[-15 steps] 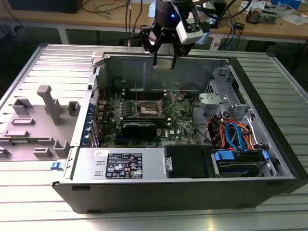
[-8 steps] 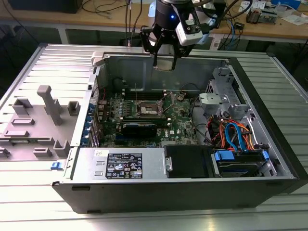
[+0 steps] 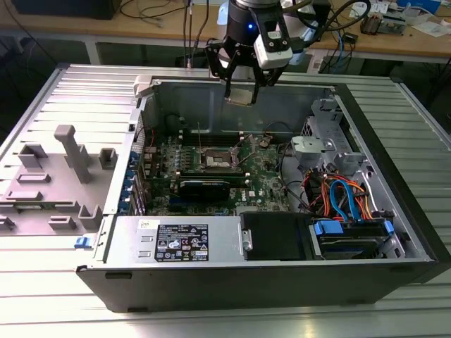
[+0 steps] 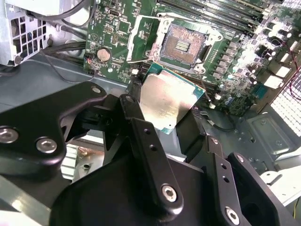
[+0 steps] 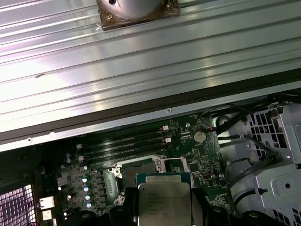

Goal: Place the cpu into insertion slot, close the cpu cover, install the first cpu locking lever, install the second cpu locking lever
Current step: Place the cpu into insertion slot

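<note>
Single-arm workcell, exterior view and two wrist views. The gripper (image 3: 240,90) hangs above the far wall of a computer case (image 3: 211,289) that lies on its side on a ribbed metal worktop (image 3: 56,310), interior exposed. The jaws are clamped on two opposite edges of the cpu (image 4: 164,101), held in the air clear of the green motherboard (image 3: 271,184), silver-grey top facing the wrist cameras. In the exterior view the insertion slot (image 4: 181,45) lies toward 6 o'clock from the gripper; its pale contact field is uncovered. The cpu cover (image 4: 133,42) is swung up along one side of the slot. A grey moulded fixture (image 3: 70,165) sits at 9 o'clock of the case.
</note>
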You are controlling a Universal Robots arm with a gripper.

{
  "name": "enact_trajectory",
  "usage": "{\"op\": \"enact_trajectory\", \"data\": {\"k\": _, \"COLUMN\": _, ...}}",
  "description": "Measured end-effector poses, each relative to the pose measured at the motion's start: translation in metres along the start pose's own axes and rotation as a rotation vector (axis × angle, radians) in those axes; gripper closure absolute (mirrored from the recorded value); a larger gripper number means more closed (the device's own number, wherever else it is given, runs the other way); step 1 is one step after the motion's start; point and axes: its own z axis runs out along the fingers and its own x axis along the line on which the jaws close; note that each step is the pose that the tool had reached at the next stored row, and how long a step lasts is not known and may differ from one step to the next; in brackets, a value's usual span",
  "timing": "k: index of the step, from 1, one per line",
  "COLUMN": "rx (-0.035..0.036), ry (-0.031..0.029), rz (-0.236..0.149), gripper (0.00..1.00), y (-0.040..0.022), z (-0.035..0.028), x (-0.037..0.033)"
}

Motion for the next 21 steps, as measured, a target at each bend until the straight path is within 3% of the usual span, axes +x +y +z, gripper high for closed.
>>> {"op": "enact_trajectory", "data": {"k": 13, "rx": -0.0003, "ry": -0.0003, "rz": 0.004, "gripper": 0.46, "y": -0.0001, "z": 0.0005, "x": 0.0}}
{"op": "enact_trajectory", "data": {"k": 21, "rx": 0.0005, "ry": -0.01, "rz": 0.111, "gripper": 0.46, "y": -0.0009, "z": 0.0053, "x": -0.0002}}
